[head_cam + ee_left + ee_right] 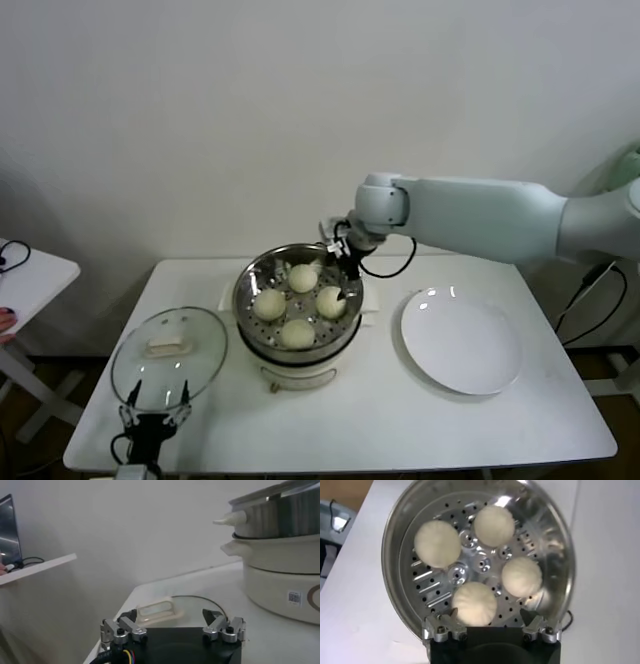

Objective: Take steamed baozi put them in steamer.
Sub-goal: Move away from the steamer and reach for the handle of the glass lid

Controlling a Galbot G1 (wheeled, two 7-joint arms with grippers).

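1. the round shiny stainless-steel steamer (250, 283) on its cream-white base is standing near the back middle of the white worktop (380, 410).
2. four small off-white dome-shaped steamed baozi (302, 278) are lying on the perforated tray inside the steamer, arranged in a diamond, apart from one another or just beside each other.
3. the right end effector (345, 285) is hanging over the steamer's right rim, right beside the rightmost bun (331, 301).
4. in the right wrist view the right end effector (491, 626) is showing its two fingers spread apart with nothing between them, and the nearest bun (474, 603) is sitting on the tray just below them.
5. the right arm is reaching in from the right side, well above the worktop.
6. a flat round white plate (461, 340) is lying bare on the worktop to the right of the steamer, near but not touching it.
7. a round glass lid with a pale handle (168, 355) is resting flat on the worktop to the left of the steamer.
8. the left end effector (155, 408) is idling at the front left edge of the worktop, just beside the lid's near rim.
9. in the left wrist view the left end effector (172, 626) is holding its fingers wide apart and empty, with the lid's handle (159, 607) lying beyond them.
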